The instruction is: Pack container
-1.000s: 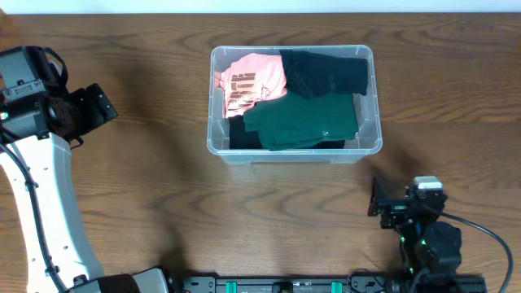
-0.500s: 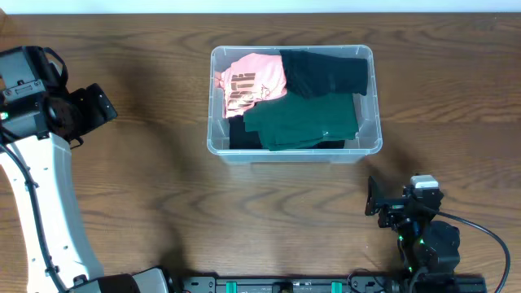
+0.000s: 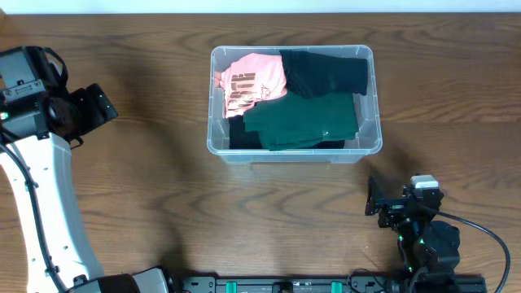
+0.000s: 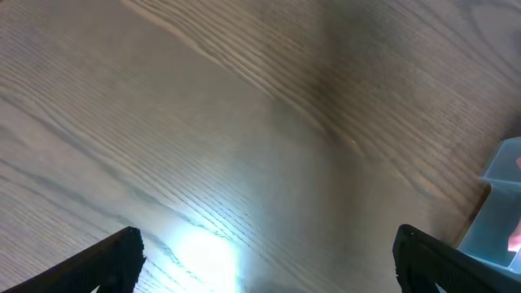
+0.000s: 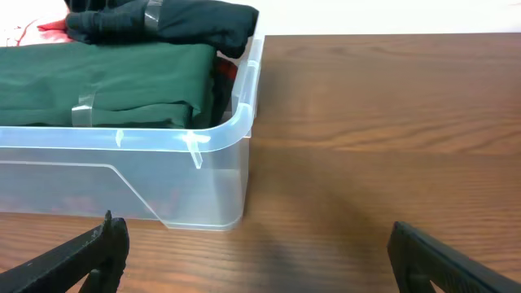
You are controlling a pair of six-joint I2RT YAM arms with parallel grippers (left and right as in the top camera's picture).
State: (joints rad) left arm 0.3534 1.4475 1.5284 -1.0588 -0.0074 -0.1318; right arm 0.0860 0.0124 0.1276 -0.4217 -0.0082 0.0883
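The clear plastic container (image 3: 213, 142) stands at the middle back of the wooden table. It holds a folded pink garment (image 3: 251, 81), a black garment (image 3: 326, 72) and a dark green garment (image 3: 303, 120). The right wrist view shows its near corner (image 5: 220, 183) with the green garment (image 5: 98, 94) and black garment (image 5: 163, 20) inside. My left gripper (image 4: 264, 256) is open and empty over bare table far left of the container, whose corner shows at the right edge (image 4: 501, 203). My right gripper (image 5: 260, 252) is open and empty, low at the front right.
The left arm's white link (image 3: 41, 203) runs along the table's left side. The right arm's base (image 3: 427, 244) sits at the front edge. A black rail (image 3: 285, 285) runs along the front.
The right gripper has shifted slightly forward and left near the front edge. The left arm and the container's contents have not moved.
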